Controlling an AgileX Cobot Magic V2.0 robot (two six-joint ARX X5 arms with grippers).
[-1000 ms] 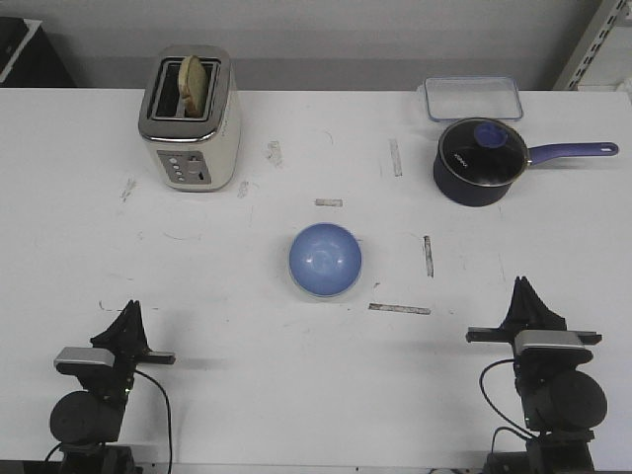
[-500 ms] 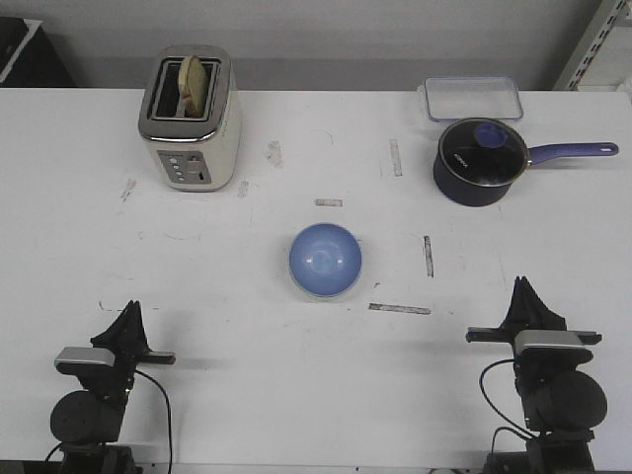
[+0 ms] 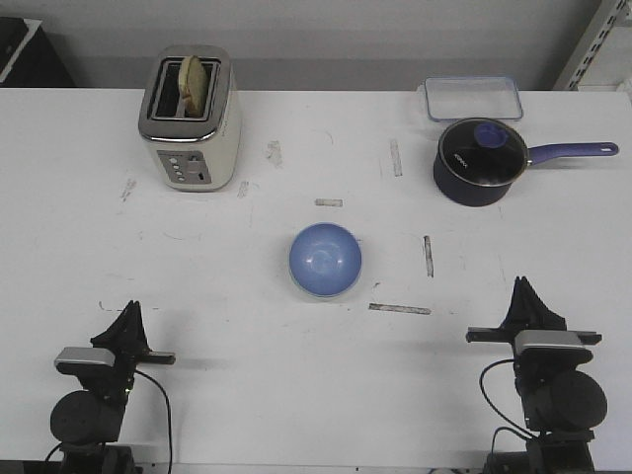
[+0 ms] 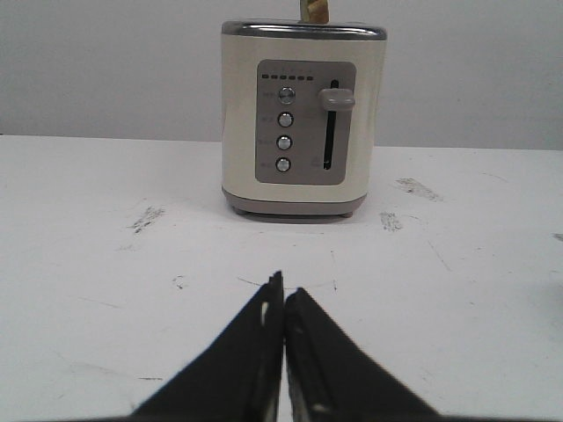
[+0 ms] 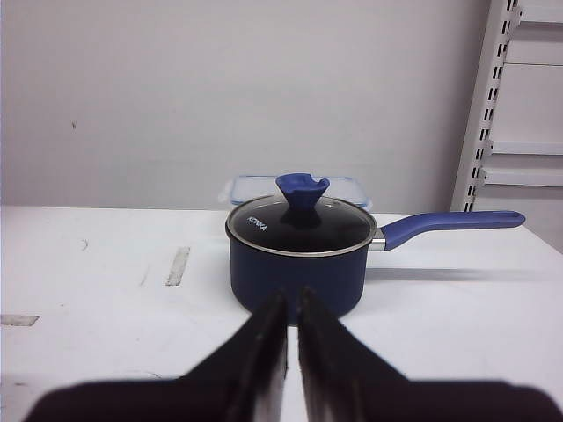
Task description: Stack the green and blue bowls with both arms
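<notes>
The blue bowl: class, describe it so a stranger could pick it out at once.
Start at the white table in the front view and go to its middle, between the toaster and the saucepan. The blue bowl sits there alone, small, round, light periwinkle, open side up, far paler than the dark lidded saucepan.

White table [image 3: 227,286] (scuffed) — blue bowl [image 3: 325,260], toaster [image 3: 190,118], saucepan [image 3: 481,162], container [image 3: 473,98].
</notes>
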